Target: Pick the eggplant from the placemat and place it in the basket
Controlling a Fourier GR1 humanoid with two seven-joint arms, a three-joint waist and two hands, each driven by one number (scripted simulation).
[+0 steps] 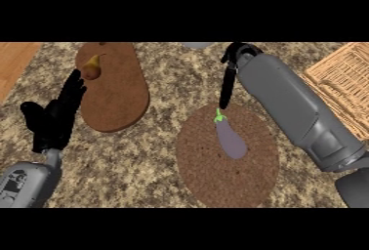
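A long purple eggplant with a green stem [231,137] lies flat on a round brown woven placemat [228,181]. It sits in the upper half of the placemat, with its green end pointing away from the robot. The placemat rests on a speckled stone tabletop [155,161].

The right hand [230,73] is stretched out beyond the placemat, on the end of a big grey arm. Its black fingers [225,95] point down toward the eggplant's green stem, and their tips are just above it. They look straight and close together, holding nothing.

A tan wicker basket [344,80] stands to the right of the placemat, partly behind the grey arm.

To the left of the placemat lies a brown wooden cutting board [115,93] with a small brown pear [91,68] on its far end. The left hand [54,119] rests left of that board, fingers up and relaxed.
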